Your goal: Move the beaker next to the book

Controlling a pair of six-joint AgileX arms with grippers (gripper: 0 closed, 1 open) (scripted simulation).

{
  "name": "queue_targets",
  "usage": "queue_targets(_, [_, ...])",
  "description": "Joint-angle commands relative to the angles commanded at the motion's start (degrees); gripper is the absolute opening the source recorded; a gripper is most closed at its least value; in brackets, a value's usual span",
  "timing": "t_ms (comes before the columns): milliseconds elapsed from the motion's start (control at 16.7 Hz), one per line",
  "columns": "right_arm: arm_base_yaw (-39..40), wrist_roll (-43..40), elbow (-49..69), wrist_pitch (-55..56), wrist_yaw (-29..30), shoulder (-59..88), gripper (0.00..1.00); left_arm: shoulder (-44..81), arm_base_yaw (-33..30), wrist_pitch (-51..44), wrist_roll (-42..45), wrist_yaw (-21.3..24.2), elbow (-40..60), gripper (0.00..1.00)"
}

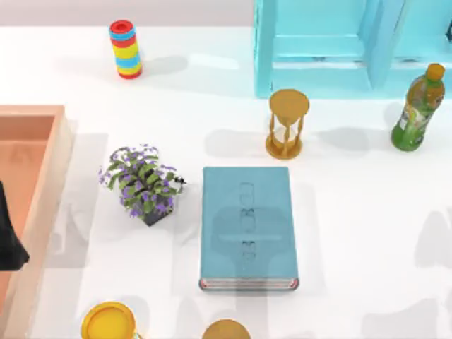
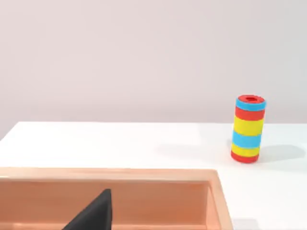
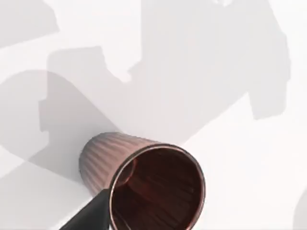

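In the right wrist view the beaker (image 3: 144, 184) stood close under the camera, its dark reddish inside open to the lens and its ribbed pinkish wall rising from the white table (image 3: 240, 158). One dark finger (image 3: 88, 213) of the right gripper lay just beside the beaker's rim; whether it touched the wall could not be told, nor whether that gripper was open or closed, since a single finger showed. Arm-shaped shadows spread over the table around the cup.

From above, a yellow cup (image 1: 108, 322) and a brown round object (image 1: 226, 330) sat at the near edge. Beyond them the teal book (image 1: 247, 226) lay flat near the middle of the table, with a potted purple-flowered plant (image 1: 143, 185) just to its left. Part of the left arm (image 1: 10, 240) hung at the left edge over a wooden tray (image 1: 53, 166); one dark finger (image 2: 93, 215) showed above the tray in the left wrist view, its grip not discernible. Farther back stood an hourglass (image 1: 288, 123), a green bottle (image 1: 418, 107) at the right, a striped cylinder (image 1: 125, 48) at the far left, and a light blue shelf (image 1: 339, 46).
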Motion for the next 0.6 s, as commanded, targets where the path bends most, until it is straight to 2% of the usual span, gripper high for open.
queue_targets(300, [-1.1, -21.3, 12.5, -17.5, 0.1, 15.4, 1.00, 0.0, 0.0, 0.0, 0.0, 0.0, 0.0, 1.00])
queue_targets(600, [-1.7, -32.7, 19.9, -26.4, 0.9, 23.0, 1.00, 0.0, 0.0, 0.0, 0.0, 0.0, 0.0, 1.00])
